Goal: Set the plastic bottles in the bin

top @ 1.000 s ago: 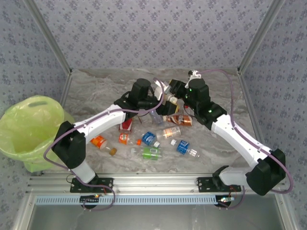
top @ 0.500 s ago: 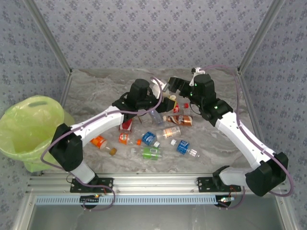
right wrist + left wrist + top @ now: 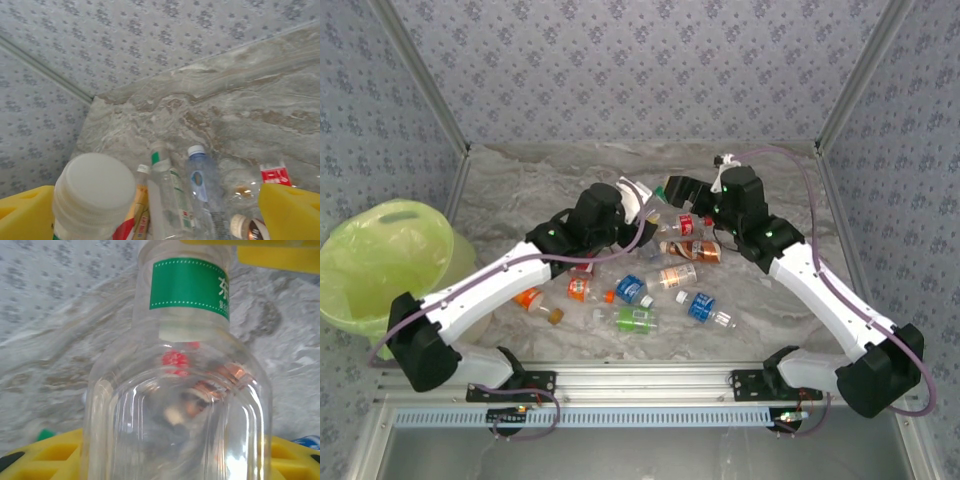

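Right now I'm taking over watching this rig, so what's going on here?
Two robot arms are clearing plastic bottles from a table into the bin, which stands off the table's left edge. The left gripper is shut on a clear green-labelled bottle. The right gripper is open, its fingers either side of what looks like that bottle's white cap without gripping it. Several other bottles lie loose on the table between the arms.

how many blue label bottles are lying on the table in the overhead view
2. One blue-labelled bottle lies just beyond the green-labelled bottle; the second blue-labelled bottle lies right of that green one. More may be hidden under the left arm.
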